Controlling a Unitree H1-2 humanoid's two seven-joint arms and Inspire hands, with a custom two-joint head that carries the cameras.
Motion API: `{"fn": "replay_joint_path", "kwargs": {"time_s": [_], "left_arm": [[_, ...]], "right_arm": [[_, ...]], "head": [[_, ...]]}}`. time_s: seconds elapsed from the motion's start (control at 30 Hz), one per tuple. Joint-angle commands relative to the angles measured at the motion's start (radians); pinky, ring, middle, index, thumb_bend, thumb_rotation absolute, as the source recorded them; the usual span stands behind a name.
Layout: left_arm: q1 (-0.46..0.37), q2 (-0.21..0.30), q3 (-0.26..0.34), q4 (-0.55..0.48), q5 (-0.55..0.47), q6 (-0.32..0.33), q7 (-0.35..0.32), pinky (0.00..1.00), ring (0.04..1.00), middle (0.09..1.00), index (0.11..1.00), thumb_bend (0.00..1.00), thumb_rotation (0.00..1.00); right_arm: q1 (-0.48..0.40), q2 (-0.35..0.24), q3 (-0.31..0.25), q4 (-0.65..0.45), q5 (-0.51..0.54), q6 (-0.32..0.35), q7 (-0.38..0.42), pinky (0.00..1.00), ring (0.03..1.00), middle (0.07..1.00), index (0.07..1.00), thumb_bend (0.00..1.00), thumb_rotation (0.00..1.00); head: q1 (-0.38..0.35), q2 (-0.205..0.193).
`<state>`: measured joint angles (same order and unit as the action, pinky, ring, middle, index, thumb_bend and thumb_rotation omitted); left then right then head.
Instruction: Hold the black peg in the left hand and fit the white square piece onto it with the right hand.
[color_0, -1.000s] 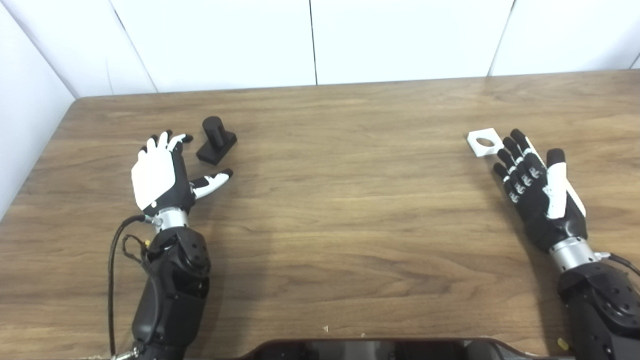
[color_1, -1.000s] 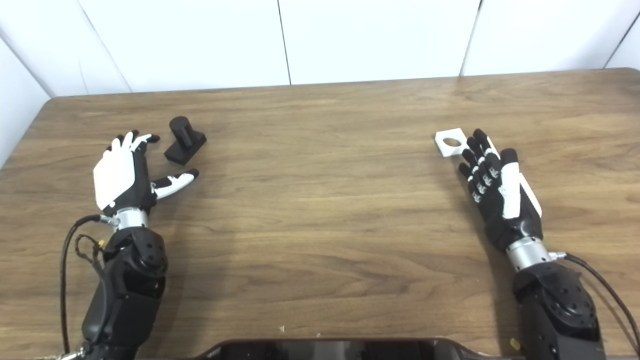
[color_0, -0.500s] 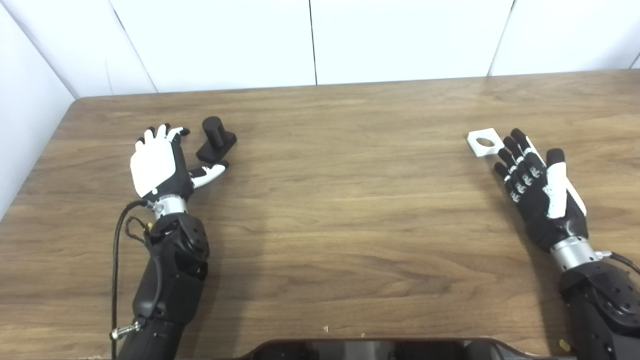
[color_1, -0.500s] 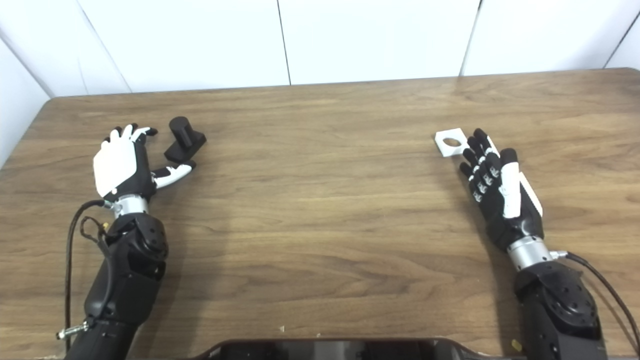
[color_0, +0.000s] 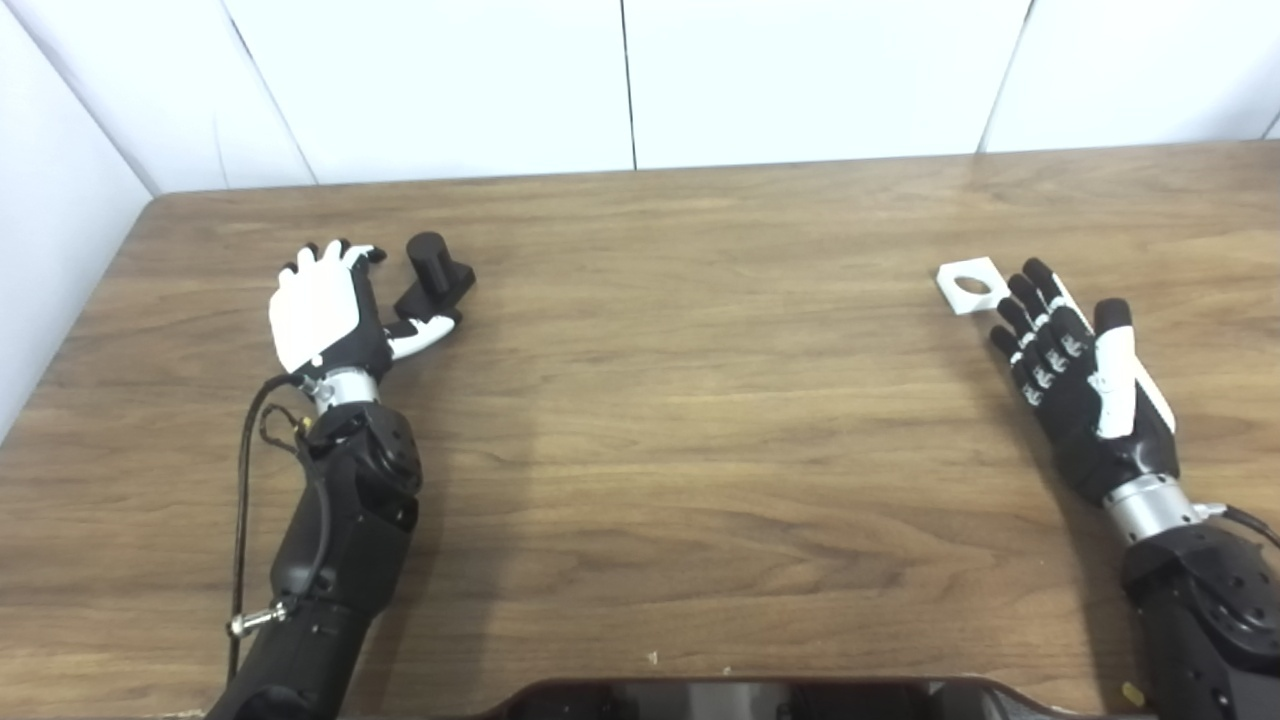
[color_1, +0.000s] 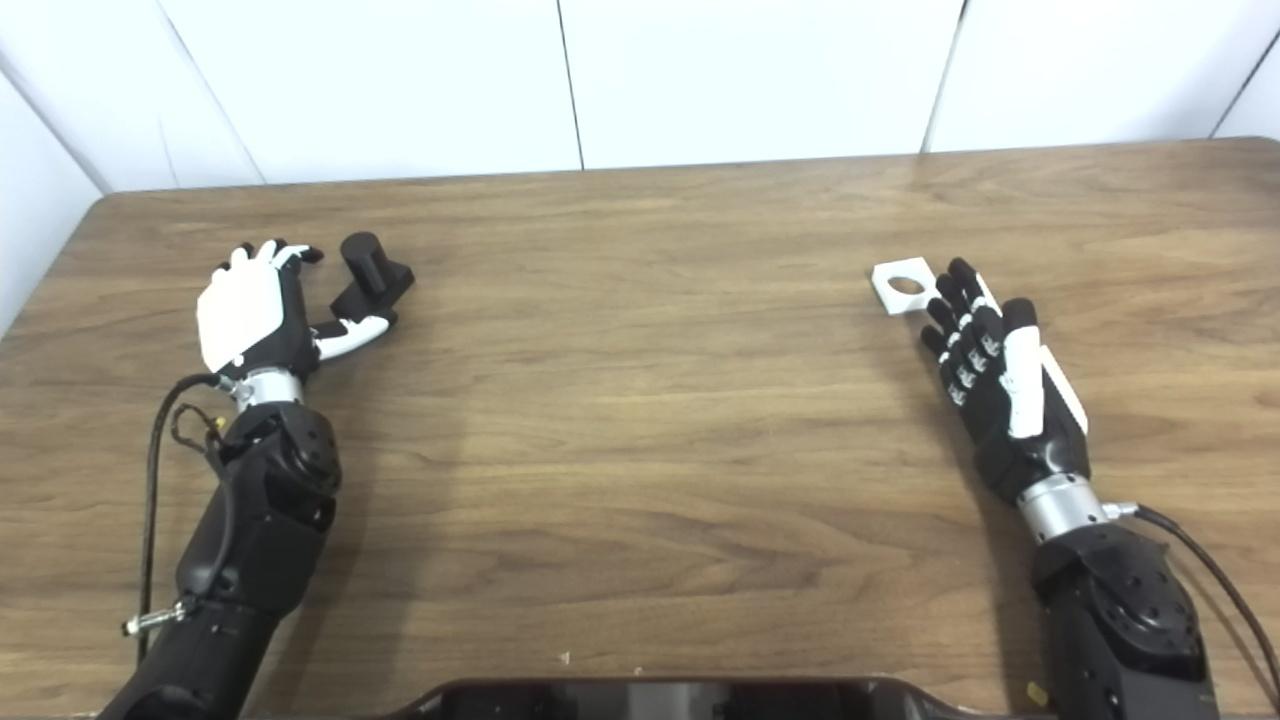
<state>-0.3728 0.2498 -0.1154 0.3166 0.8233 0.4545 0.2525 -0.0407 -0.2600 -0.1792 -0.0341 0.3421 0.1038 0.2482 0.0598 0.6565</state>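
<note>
The black peg (color_0: 436, 273), a short cylinder on a square base, stands on the wooden table (color_0: 700, 400) at the far left. My left hand (color_0: 325, 315) is open right beside it on its left, thumb against the near side of the base, fingers not closed on it. The white square piece (color_0: 968, 285) with a round hole lies flat at the right. My right hand (color_0: 1075, 375) is open and empty just in front of it, fingertips close to its near right edge. Both also show in the right eye view: the peg (color_1: 371, 273) and the white piece (color_1: 903, 286).
White wall panels (color_0: 620, 80) stand along the table's far edge and at the left. A dark rounded part of the robot (color_0: 750, 700) shows at the bottom middle. A black cable (color_0: 245, 470) loops beside my left forearm.
My left hand has moved forward and to the right, up to the black peg, its thumb now against the base. The right hand and the white piece have not moved.
</note>
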Motion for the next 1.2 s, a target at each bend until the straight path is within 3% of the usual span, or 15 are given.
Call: {"fn": "replay_joint_path", "kwargs": {"time_s": [0.0, 0.23, 0.37, 0.6, 0.93, 1.17], "left_arm": [[-0.060, 0.029, -0.005, 0.000, 0.003, -0.009, 0.022, 1.00, 0.991, 0.936, 0.751, 0.81, 0.42], [-0.079, 0.035, -0.018, 0.040, -0.006, 0.002, 0.014, 1.00, 0.992, 0.937, 0.744, 0.81, 0.42], [-0.088, 0.038, -0.022, 0.047, 0.005, 0.014, -0.012, 1.00, 0.990, 0.933, 0.696, 0.80, 0.43], [-0.104, 0.024, 0.011, 0.047, 0.065, 0.015, -0.090, 1.00, 0.980, 0.901, 0.640, 0.82, 0.38], [-0.113, -0.006, 0.063, 0.039, 0.199, 0.015, -0.213, 0.98, 0.979, 0.905, 0.644, 0.82, 0.40], [-0.106, -0.015, 0.075, 0.029, 0.208, 0.015, -0.218, 1.00, 0.990, 0.912, 0.602, 0.83, 0.31]], "right_arm": [[0.017, -0.004, 0.000, 0.016, -0.001, 0.008, -0.002, 1.00, 1.000, 1.000, 1.000, 0.69, 1.00], [0.020, -0.003, -0.001, 0.010, 0.009, 0.021, 0.000, 1.00, 1.000, 1.000, 1.000, 0.69, 1.00], [0.022, -0.002, -0.001, 0.004, 0.008, 0.028, -0.002, 1.00, 1.000, 1.000, 1.000, 0.69, 1.00], [0.029, -0.006, 0.002, 0.007, 0.003, 0.021, 0.003, 1.00, 1.000, 1.000, 1.000, 0.70, 1.00], [0.031, -0.008, 0.005, 0.004, -0.002, 0.022, 0.000, 1.00, 1.000, 1.000, 1.000, 0.71, 1.00], [0.033, -0.007, -0.002, 0.005, 0.005, 0.021, -0.002, 1.00, 1.000, 1.000, 1.000, 0.71, 1.00]], "head": [[0.001, 0.001], [0.000, 0.002], [0.001, 0.002], [0.003, 0.003], [0.006, 0.007], [0.007, 0.009]]}}
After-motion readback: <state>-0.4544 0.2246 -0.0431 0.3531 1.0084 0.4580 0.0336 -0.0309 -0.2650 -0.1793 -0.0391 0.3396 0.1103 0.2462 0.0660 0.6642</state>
